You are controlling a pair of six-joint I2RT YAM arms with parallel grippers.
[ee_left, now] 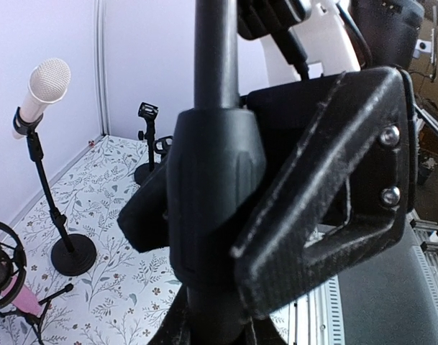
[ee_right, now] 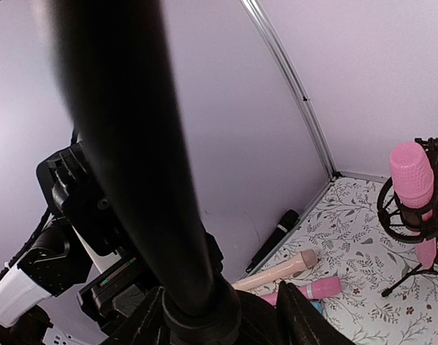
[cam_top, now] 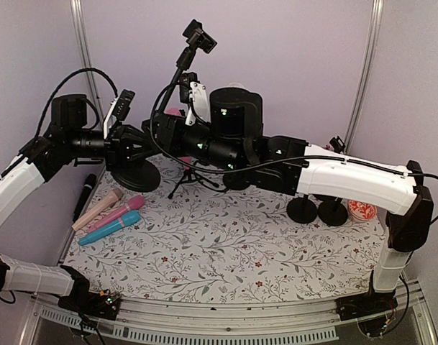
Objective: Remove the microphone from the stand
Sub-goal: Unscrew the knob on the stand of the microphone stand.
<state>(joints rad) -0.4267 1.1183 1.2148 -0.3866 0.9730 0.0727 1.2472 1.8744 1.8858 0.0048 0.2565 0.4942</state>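
Note:
A black microphone stand has its round base (cam_top: 136, 176) at the back left and its pole (cam_top: 177, 75) leaning up to a black clip head (cam_top: 199, 36). I cannot tell whether a microphone sits in that clip. My left gripper (cam_top: 136, 149) is shut on the pole's thick black collar (ee_left: 211, 180) just above the base. My right gripper (cam_top: 160, 129) straddles the same pole (ee_right: 132, 144) from the right. Its jaws stand apart, with a gap showing beside the collar (ee_right: 201, 309).
Black (cam_top: 84, 195), beige (cam_top: 96, 208), pink (cam_top: 121, 212) and blue (cam_top: 111, 228) microphones lie at the left edge. A pink microphone (ee_right: 411, 172) hangs in a tripod shock mount. A white microphone (ee_left: 46, 83) stands on another stand. Two round stand bases (cam_top: 302, 210) sit at the right.

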